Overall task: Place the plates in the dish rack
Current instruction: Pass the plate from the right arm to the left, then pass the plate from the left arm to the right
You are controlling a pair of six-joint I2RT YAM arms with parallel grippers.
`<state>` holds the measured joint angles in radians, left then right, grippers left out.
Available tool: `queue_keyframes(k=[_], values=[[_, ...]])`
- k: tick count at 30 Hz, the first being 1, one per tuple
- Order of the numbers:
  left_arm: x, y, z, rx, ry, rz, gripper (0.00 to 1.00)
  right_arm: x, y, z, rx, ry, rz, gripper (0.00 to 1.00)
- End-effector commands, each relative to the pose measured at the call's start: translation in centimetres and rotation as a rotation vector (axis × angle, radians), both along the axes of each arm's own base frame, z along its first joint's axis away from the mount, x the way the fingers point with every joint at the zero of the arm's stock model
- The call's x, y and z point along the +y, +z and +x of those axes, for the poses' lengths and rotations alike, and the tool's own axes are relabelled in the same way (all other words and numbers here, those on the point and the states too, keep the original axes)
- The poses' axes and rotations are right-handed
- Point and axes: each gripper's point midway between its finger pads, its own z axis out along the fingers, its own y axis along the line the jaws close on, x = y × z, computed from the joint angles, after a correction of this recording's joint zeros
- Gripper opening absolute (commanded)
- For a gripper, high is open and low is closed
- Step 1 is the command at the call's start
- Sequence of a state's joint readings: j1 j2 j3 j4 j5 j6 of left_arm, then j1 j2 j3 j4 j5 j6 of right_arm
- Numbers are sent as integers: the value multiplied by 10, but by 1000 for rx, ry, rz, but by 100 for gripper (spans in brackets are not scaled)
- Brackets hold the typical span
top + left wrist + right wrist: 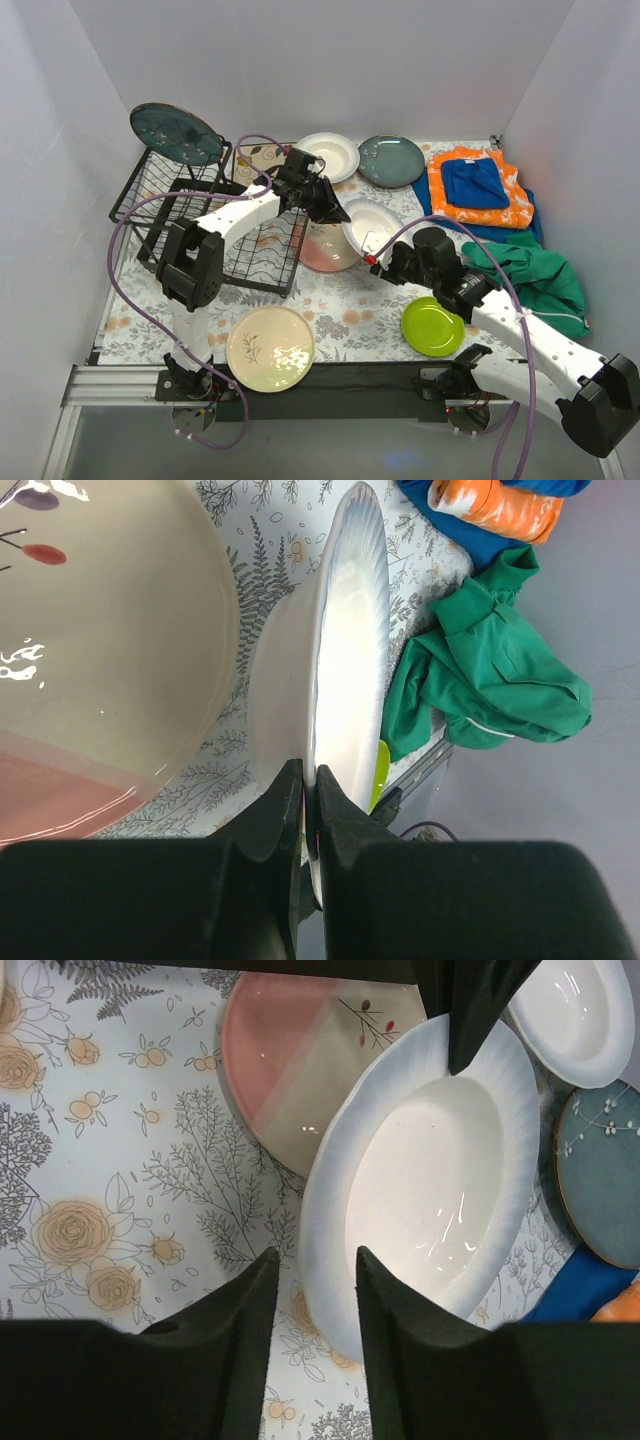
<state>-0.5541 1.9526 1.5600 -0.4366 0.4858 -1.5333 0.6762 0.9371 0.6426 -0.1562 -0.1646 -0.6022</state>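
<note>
The white deep plate (pixel 430 1175) in the middle of the table is the one in hand: we see it tipped up off the floral cloth, its far edge overlapping the pink-cream plate (pixel 325 250), and we cannot tell whether its lower rim touches the table (pixel 350 310). The left gripper (pixel 308 780) is pinched tight on its rim, fingers all but meeting with only the thin edge between them. The right gripper (pixel 315 1265) straddles the near rim with its fingers parted and a gap showing on the outer side, so we judge it carries none of the weight. The dish rack (pixel 215 215) sits to the left of the plate, just past the left arm, and only one dark blue-grey plate (pixel 176 133) stands at its far left corner. The rest lie flat outside it: a second white deep plate (pixel 328 155) and a second dark blue-grey plate (pixel 391 160) at the back, the cream sprig plate (pixel 270 348) near the left base, the lime green plate (pixel 432 326) by the right arm. By our count one is loaded and six remain, this one next. Folded orange and blue towels (pixel 478 185) and a green cloth (pixel 530 275) lie at the right
</note>
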Motion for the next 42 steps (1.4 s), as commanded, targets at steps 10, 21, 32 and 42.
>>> queue_keyframes(k=[10,21,32,42], values=[[2,102,-10,-297,-93,-133,0,0,7,-21,58,35,49,54],[15,105,-19,-388,-145,-72,0,3,22,-20,152,-15,125,58],[34,109,-29,-517,-225,24,0,12,52,-11,295,-14,235,70],[48,132,-48,-757,-392,67,0,-7,67,52,521,-86,320,87]])
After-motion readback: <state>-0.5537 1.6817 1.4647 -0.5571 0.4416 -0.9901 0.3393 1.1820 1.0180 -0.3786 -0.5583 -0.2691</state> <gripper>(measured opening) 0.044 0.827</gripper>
